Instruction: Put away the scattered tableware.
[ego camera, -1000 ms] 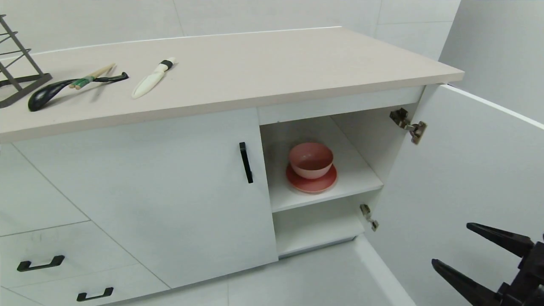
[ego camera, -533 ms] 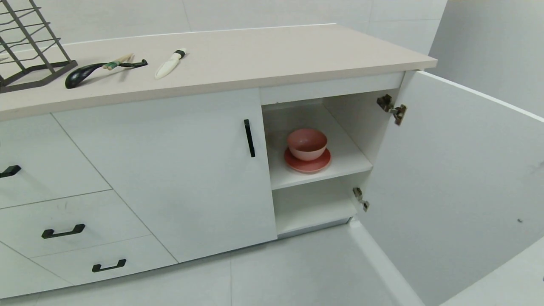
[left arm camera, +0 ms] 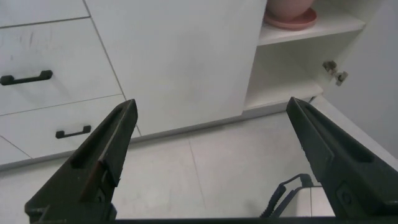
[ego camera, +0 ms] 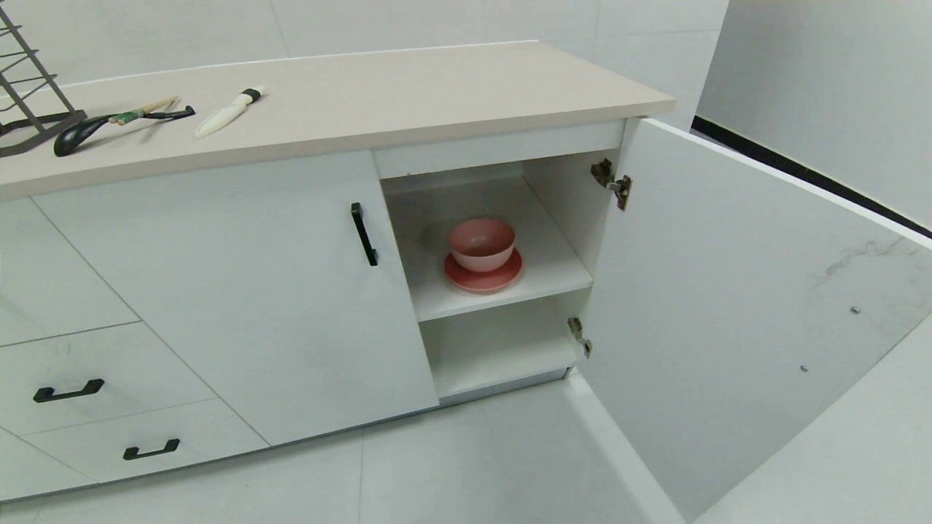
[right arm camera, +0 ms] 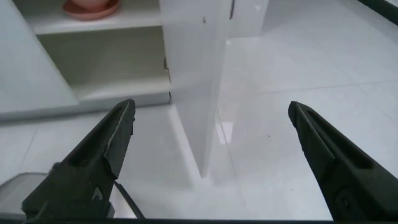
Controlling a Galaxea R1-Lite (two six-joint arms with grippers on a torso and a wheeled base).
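White-tiled kitchen corner, with a pale worktop running over a row of white cabinets. The right-hand cabinet door is swung fully open, I'd guess so dishes can go in.

On the upper shelf inside, a pink bowl sits upright on a red plate. They're stacked, so that pair looks stored already. The lower shelf under it has nothing on it that I can see.

What's left of the scattered stuff is at the far left end of the worktop. That's a black ladle with a pair of chopsticks lying against its handle, and a white knife just beside them. All of it is next to a dark wire rack.

The left tool and right tool both hang low over the floor tiles, jaws spread wide and holding nothing. My read is that the utensils are up next, probably headed for the rack or a drawer.
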